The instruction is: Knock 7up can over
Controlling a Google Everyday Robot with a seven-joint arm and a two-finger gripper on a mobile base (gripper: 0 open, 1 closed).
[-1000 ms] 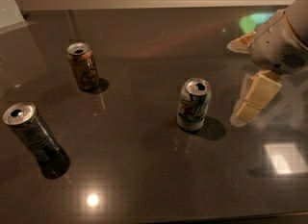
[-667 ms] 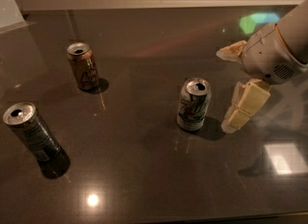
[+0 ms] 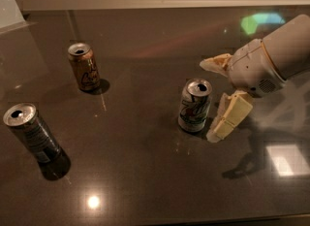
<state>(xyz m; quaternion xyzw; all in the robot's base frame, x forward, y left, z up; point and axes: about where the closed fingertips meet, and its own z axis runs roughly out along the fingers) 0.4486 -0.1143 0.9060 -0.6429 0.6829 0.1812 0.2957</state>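
Now I've brought the gripper (image 3: 219, 93) leftward, fingers (image 3: 228, 118) spread apart, the lower one just beside the still-upright 7up can (image 3: 194, 107) right of centre on the bench (image 3: 145, 171), poised to topple it.

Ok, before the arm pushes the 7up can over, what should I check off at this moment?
1. 7up can standing upright on the table: ok.
2. Gripper beside the can, on its picture-right side: ok.
3. Gripper open and holding nothing: ok.
4. Lower finger touching the can: cannot tell; it is very close.
5. Room for the can to fall toward picture-left: ok; the brown-gold can and the dark can stand well away.
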